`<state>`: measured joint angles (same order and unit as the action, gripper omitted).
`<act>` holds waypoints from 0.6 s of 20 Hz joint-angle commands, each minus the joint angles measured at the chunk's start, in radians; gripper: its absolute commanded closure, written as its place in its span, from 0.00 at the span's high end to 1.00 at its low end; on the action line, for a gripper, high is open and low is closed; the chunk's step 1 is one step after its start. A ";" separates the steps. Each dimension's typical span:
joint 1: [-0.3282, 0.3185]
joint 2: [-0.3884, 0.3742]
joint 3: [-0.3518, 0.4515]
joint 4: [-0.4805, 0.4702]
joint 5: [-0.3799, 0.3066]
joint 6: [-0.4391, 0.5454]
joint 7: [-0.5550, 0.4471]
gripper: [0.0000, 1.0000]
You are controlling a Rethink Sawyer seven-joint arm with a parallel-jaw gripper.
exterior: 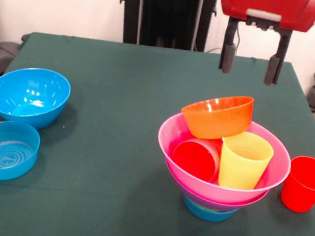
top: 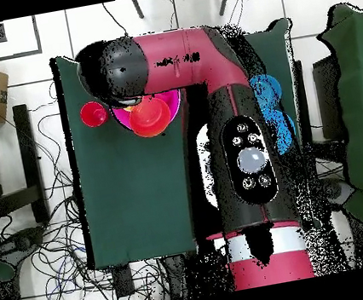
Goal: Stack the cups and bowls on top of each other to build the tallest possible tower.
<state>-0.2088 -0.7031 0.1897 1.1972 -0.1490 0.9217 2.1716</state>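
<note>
Green cloth covers the table [exterior: 114, 147], with a pale wall behind. On its right half in the front view stands the tower [exterior: 220, 176]: a small blue bowl [exterior: 209, 211] at the base, a thin purple rim above it, then the wide pink bowl [exterior: 173, 132]. Inside the pink bowl a red cup [exterior: 195, 158] lies on its side, mouth toward the camera, beside an upright yellow cup [exterior: 245, 160]. An orange bowl [exterior: 217, 116] rests tilted on top of them, at the pink bowl's back rim.

Just right of the tower, apart from it, a second red cup [exterior: 305, 184] stands upright close to the table's right edge. Well apart at the left edge sit a deep blue bowl [exterior: 29, 95] and a shallow blue bowl [exterior: 4, 149]. The middle of the table is open cloth.

The gripper [exterior: 250, 65] hangs above the tower, fingers spread wide, holding nothing and touching nothing.

The overhead view shows the arm [top: 208, 83] covering most of the tower; the pink rim, orange bowl, outer red cup and parts of the two blue bowls show there.
</note>
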 commanded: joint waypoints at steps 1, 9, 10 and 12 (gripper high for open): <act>0.021 0.025 0.025 0.044 -0.002 0.074 0.010 1.00; 0.016 0.020 0.027 0.137 -0.007 -0.020 0.008 1.00; 0.019 0.018 0.028 0.144 -0.006 -0.025 0.012 1.00; 0.020 0.012 0.025 0.183 -0.008 -0.059 0.021 1.00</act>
<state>-0.2022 -0.7153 0.1899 1.2121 -0.1488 0.9159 2.1716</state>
